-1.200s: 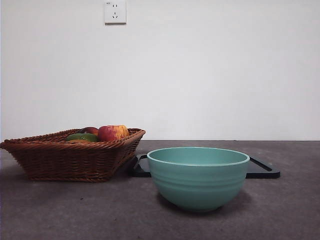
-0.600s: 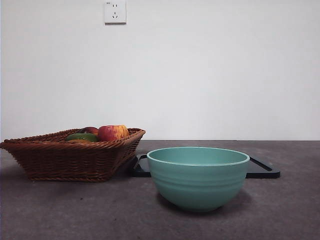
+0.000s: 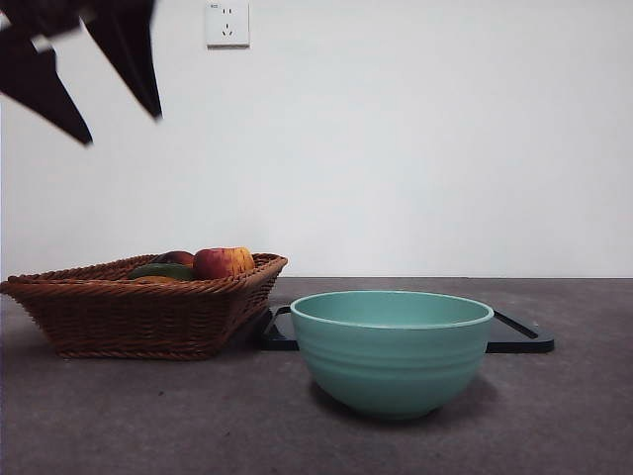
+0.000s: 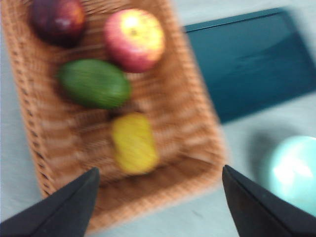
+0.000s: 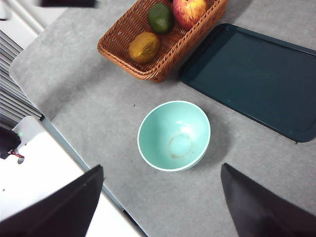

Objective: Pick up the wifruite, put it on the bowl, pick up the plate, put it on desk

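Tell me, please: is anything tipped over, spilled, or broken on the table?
Nothing stands out. The bowl sits upright and empty, the fruits lie inside the basket, and the tray lies flat.

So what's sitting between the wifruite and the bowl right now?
In the right wrist view, only the wicker basket's rim and a bare strip of desk separate the wifruite from the bowl. No other fruit lies on that line.

The left wrist view is motion-blurred throughout. It cuts the bowl (image 4: 295, 173) off at the edge. In the front view, the basket (image 3: 138, 317) wall hides most of the brown fruit.
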